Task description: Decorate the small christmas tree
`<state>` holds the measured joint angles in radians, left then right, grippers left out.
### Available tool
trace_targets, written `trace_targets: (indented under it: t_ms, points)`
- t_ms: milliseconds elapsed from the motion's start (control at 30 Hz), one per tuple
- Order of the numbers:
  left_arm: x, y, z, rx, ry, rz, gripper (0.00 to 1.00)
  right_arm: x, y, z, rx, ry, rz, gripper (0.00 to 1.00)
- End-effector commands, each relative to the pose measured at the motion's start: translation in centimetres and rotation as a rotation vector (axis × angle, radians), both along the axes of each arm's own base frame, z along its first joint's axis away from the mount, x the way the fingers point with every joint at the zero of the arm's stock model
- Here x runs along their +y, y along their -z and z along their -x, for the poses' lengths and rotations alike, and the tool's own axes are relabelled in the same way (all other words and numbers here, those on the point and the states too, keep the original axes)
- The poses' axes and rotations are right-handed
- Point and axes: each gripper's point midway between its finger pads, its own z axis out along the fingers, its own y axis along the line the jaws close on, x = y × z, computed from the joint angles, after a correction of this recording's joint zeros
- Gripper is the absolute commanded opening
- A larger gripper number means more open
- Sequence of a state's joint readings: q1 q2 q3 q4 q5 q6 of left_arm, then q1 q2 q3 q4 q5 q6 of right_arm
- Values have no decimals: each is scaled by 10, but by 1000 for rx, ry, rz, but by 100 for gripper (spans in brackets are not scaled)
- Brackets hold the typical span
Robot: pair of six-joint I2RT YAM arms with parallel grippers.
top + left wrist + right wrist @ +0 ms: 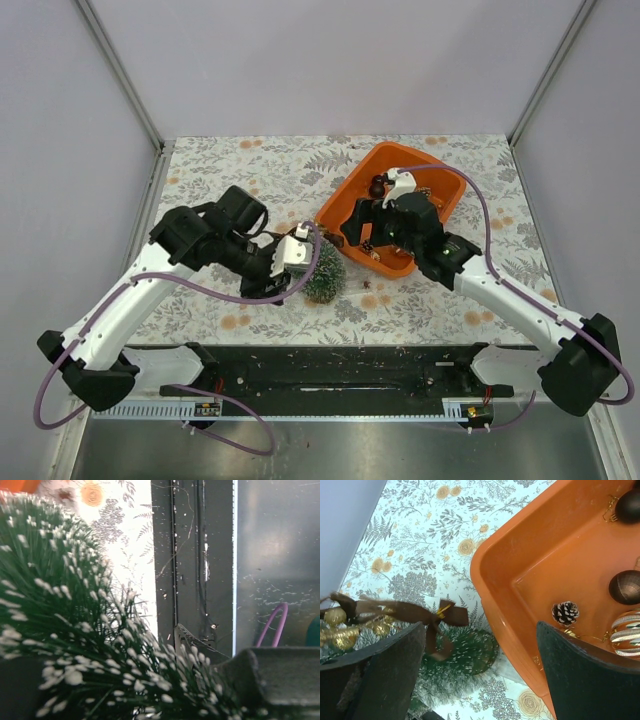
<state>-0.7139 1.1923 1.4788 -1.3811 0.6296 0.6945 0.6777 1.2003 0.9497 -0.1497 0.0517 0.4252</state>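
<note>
The small christmas tree (326, 277), dark green with white tips, stands on the floral tablecloth just left of the orange tub (440, 190). My left gripper (298, 262) is at the tree's left side, and in the left wrist view the tree's needles (65, 605) fill the space between my fingers (272, 680), which close on it. My right gripper (364, 236) hovers over the tub's near-left rim, open and empty (480, 630). Below it the tree (470, 652) carries a brown ribbon bow (422, 612) and gold baubles (380, 627).
The tub (520, 555) holds two dark brown baubles (625, 586), a frosted pine cone (565, 613) and a gold striped bauble (626, 632). A black rail (330, 365) runs along the table's near edge. Grey walls enclose the left, back and right.
</note>
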Motion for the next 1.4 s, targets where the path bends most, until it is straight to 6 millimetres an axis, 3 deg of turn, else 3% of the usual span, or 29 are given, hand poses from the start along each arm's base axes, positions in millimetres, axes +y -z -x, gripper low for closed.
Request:
trace_targets:
  t_ms: [0, 167, 333, 433, 533, 767, 1033, 1133, 1367]
  points:
    - [-6, -7, 8, 6, 23, 86, 2, 3, -51, 3, -135, -32, -72, 99]
    - [-2, -9, 4, -25, 15, 95, 15, 8, -64, 31, -244, -195, -100, 99]
    - [-6, -16, -6, -52, 23, 105, 27, 6, -121, 78, -508, -398, -171, 99]
    - [-11, -18, -10, -50, 37, 110, 31, 12, -140, 107, -599, -551, -201, 99]
    - [-17, -19, -15, -37, 44, 111, 46, 23, -147, 125, -625, -686, -233, 99]
    - [-23, -20, -21, -17, 39, 111, 72, 50, -142, 124, -630, -794, -222, 99]
    - [-25, -23, -28, -5, 12, 88, 78, 61, -130, 117, -626, -805, -195, 99]
    - [-22, -24, -37, -28, -50, 73, 99, 55, -132, 114, -648, -766, -174, 99]
    - [-10, -35, -55, -164, -193, 111, 99, 42, -135, 105, -659, -671, -125, 99]
